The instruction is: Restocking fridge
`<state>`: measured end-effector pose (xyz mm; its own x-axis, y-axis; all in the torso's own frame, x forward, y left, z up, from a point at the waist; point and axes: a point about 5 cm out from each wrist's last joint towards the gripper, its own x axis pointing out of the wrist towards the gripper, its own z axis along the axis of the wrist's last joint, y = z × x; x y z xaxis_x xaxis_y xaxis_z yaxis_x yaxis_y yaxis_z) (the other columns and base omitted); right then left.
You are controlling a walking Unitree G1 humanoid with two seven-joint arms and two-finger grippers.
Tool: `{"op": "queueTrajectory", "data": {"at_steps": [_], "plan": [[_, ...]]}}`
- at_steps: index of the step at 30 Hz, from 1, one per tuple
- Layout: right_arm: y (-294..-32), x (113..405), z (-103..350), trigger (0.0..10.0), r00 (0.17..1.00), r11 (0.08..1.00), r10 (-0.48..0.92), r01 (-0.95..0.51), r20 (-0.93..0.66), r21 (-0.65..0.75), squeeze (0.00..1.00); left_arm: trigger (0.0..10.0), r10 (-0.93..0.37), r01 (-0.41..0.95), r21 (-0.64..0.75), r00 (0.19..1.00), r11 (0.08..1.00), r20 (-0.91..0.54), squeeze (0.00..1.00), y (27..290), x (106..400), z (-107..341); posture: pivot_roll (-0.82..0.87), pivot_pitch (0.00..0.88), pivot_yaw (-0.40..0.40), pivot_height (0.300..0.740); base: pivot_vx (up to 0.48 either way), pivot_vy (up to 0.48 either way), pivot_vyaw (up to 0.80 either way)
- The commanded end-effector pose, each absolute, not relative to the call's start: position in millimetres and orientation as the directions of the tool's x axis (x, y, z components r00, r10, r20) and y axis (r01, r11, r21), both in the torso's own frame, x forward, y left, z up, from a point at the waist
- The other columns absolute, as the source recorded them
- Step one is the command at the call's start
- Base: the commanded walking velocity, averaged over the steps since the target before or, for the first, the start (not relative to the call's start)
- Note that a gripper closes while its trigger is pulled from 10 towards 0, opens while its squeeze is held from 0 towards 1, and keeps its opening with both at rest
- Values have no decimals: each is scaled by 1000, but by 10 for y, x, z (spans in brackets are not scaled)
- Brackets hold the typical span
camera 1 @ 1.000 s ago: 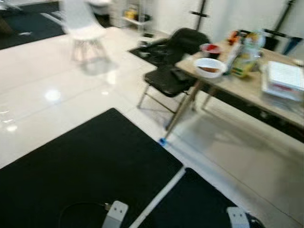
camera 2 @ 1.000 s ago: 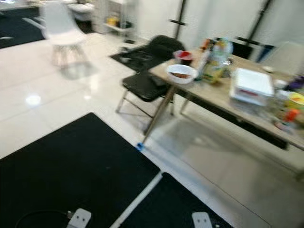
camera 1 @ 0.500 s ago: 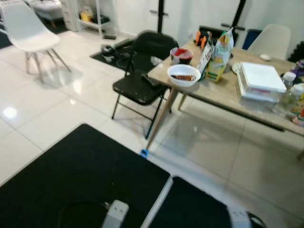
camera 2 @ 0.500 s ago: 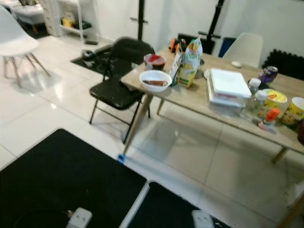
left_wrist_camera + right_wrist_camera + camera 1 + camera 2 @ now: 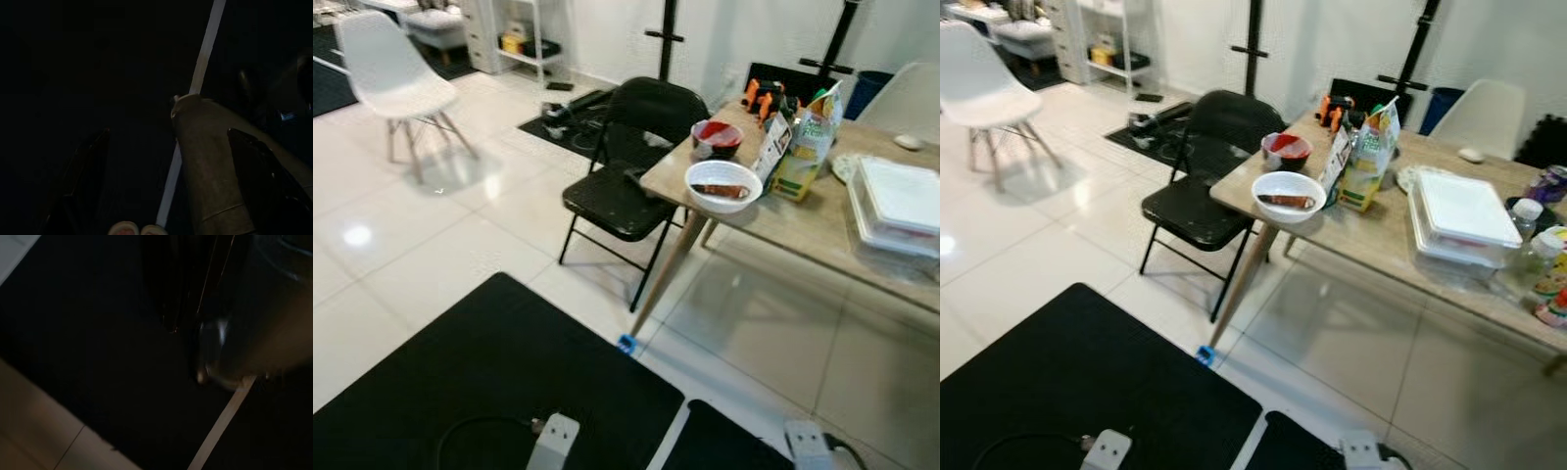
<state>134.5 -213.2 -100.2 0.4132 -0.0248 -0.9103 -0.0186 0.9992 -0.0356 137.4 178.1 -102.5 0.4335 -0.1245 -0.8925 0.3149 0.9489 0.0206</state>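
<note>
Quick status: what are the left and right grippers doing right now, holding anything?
Left gripper: moves over the black mat, fingers apart, nothing held between them.
Right gripper: wrist view too dark, cannot be told.

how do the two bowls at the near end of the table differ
The white bowl is larger, sits at the table's edge and holds a dark strip of food. The red bowl is smaller, sits farther back beside the black folding chair, and its contents cannot be made out. Both stand upright on the wooden table, close to the snack bag.
</note>
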Motion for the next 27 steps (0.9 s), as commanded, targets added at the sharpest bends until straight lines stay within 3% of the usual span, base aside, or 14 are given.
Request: {"op": "queueTrajectory", "data": {"at_steps": [1, 27], "plan": [[-2204, 1375, -978, 10000, 422, 999, -46, -7, -905, -54, 0, 10000, -125, 317, 16, 419, 948, -899, 0, 1774, 1336, -1040, -31, 0, -28, 740, 300, 0, 0], [-2210, 1348, -987, 10000, 416, 998, -50, -10, -908, -60, 0, 10000, -122, 318, 19, 419, 948, -900, 0, 1783, 1331, -1041, -30, 0, -26, 740, 302, 0, 0]]}}
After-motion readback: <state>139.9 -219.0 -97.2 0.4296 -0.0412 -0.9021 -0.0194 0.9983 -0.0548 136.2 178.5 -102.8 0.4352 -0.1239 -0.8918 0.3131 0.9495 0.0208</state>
